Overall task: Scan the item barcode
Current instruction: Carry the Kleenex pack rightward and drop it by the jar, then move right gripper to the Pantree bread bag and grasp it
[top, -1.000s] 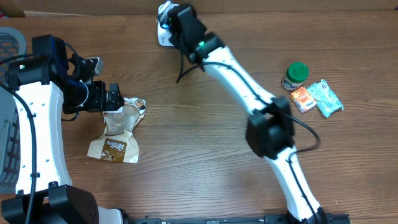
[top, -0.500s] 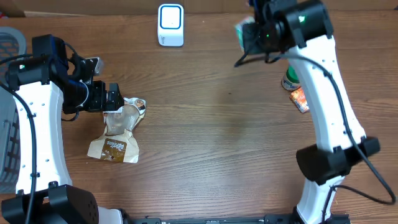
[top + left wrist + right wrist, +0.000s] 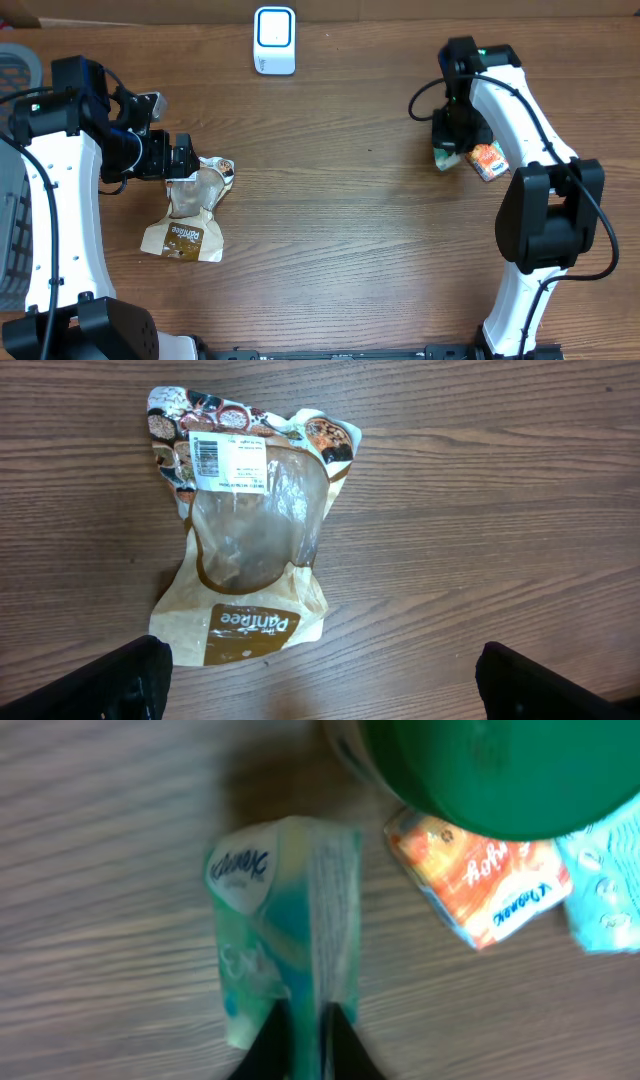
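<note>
The right arm, a second ago stretched across the bench to the white scanner, now stands back on its own side. Its gripper, which held the tissue packet at the scanner and then swung it high over the far right, is now low over the bench. The packet sits just beside the orange sachet and the green-lidded jar. The scanner shows uncovered, and in the overhead view the arm now hides the jar.
</note>
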Motion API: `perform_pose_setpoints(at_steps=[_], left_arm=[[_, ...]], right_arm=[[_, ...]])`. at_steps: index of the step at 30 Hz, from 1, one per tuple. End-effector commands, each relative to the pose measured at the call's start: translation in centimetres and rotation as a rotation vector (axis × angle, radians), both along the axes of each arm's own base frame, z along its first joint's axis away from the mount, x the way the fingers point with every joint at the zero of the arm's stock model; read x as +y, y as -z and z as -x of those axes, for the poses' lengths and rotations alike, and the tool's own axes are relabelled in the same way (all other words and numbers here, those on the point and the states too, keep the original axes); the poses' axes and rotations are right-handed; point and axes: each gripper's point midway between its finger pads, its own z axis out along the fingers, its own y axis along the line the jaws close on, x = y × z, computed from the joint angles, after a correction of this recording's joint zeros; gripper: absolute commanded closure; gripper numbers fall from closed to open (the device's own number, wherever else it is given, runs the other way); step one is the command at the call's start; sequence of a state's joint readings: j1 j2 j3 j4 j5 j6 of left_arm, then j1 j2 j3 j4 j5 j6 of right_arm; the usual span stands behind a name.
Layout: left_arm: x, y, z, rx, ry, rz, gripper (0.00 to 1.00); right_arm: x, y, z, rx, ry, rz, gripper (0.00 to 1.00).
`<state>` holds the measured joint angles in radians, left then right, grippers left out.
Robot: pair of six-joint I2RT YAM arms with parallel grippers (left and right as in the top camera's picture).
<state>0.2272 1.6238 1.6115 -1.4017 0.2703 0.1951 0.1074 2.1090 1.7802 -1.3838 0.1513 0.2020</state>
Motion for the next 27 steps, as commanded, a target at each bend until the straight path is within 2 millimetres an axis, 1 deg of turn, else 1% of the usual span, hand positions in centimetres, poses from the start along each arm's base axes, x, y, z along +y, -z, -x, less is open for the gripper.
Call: perform_pose_setpoints(at_steps=[1, 4, 7, 9, 10, 11, 12, 15, 17, 19, 21, 24, 27], left_arm=[[-0.1, 0.0, -0.1, -0.007, 0.025, 0.006, 0.00], [-0.1, 0.0, -0.1, -0.007, 0.025, 0.006, 0.01], [-0.1, 0.0, -0.1, -0.007, 0.025, 0.006, 0.01], [-0.1, 0.0, -0.1, -0.007, 0.025, 0.006, 0.01], [-0.1, 0.0, -0.1, -0.007, 0.025, 0.006, 0.01], [-0.1, 0.0, -0.1, -0.007, 0.025, 0.006, 0.00], [-0.1, 0.0, -0.1, -0.007, 0.025, 0.006, 0.00], [-0.1, 0.0, -0.1, -0.007, 0.025, 0.006, 0.00], [-0.1, 0.0, -0.1, -0.007, 0.025, 0.006, 0.01], [-0.1, 0.0, -0.1, -0.007, 0.025, 0.006, 0.00], [-0.1, 0.0, -0.1, -0.006, 0.025, 0.006, 0.01], [-0.1, 0.0, -0.1, -0.007, 0.025, 0.006, 0.00], [-0.1, 0.0, -0.1, -0.007, 0.025, 0.006, 0.00]], right_arm=[[-0.4, -0.3, 0.0, -0.016, 0.017, 0.001, 0.66], [-0.3, -0.7, -0.3, -0.028, 0.012, -0.006, 0.61], [1.5, -1.7, -1.0, -0.047, -0.048, -0.103, 0.60], [3.3, -3.5, -1.7, -0.074, -0.065, -0.202, 0.60], [4.3, -4.5, -2.1, -0.091, -0.066, -0.258, 0.60], [6.8, -6.6, -2.7, -0.125, -0.075, -0.393, 0.60], [8.3, -7.9, -3.0, -0.145, -0.083, -0.480, 0.60], [12.8, -10.7, -3.9, -0.204, -0.134, -0.714, 0.60], [15.4, -11.9, -4.4, -0.238, -0.180, -0.826, 0.54], [17.6, -11.8, -4.6, -0.244, -0.166, -0.858, 0.48], [19.5, -11.3, -4.4, -0.233, -0.155, -0.867, 0.48], [23.4, -9.8, -3.0, -0.198, -0.185, -0.878, 0.48], [27.1, -7.8, -1.0, -0.152, -0.207, -0.892, 0.48]])
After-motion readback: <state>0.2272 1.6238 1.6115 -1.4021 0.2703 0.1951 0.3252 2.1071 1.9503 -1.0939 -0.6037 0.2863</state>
